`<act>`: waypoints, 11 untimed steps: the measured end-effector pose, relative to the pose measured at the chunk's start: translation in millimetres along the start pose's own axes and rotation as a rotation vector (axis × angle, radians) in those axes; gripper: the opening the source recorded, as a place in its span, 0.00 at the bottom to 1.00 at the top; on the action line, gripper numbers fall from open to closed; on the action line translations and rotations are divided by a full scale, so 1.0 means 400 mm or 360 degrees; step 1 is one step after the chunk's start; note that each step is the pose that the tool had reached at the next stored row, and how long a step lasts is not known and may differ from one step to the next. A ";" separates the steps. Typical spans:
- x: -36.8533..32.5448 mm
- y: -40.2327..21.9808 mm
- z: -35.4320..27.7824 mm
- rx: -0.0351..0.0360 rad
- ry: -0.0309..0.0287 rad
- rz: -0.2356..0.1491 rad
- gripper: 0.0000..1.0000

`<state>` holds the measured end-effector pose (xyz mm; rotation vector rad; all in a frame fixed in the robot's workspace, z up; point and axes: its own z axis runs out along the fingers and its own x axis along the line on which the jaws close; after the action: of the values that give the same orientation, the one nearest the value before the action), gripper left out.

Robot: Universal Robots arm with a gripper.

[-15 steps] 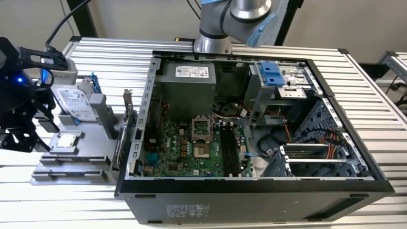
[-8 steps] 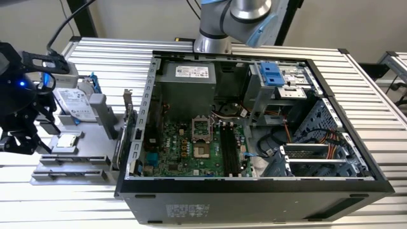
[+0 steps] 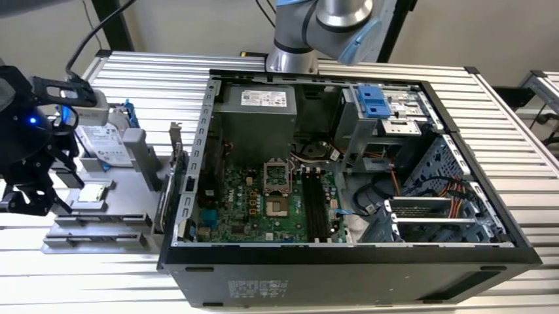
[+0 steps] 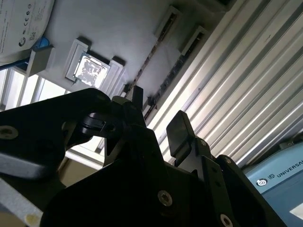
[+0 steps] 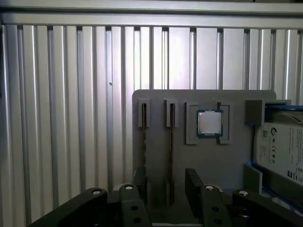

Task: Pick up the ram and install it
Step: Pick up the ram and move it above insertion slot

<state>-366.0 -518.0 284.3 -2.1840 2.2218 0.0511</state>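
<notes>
You're hovering at the exterior view's left end of the ribbed worktop [image 3: 502, 111], apart from the open computer case [image 3: 349, 261]. You're looking down on the gray holder [image 5: 227, 165]. The ram [image 5: 171, 137] is standing on edge in its slot there, its long axis running straight ahead of the pincer [image 5: 166, 174]. The pincer is sitting released and empty, with its fingers [image 5: 193, 182] spreading either side of that stick's line, across its thin face. A second stick [image 5: 144, 137] is sitting in the neighbouring slot.

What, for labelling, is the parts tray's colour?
Grey. The tray shows best in the first wrist view.
</notes>
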 end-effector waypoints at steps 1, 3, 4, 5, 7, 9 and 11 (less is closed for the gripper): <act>0.001 0.000 0.002 0.0000 0.00001 0.0000 1.00; 0.002 0.000 0.005 0.0000 0.00000 0.0000 1.00; 0.003 0.000 0.006 0.0000 0.00000 0.0000 1.00; 0.004 0.000 0.008 0.0000 -0.00001 0.0000 1.00; 0.004 0.000 0.011 0.0000 -0.00002 0.0000 1.00; 0.005 0.000 0.014 0.0000 0.00000 0.0000 1.00; 0.006 0.000 0.017 0.0000 0.00000 0.0000 1.00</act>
<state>-366.0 -520.1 277.6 -2.1841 2.2217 0.0511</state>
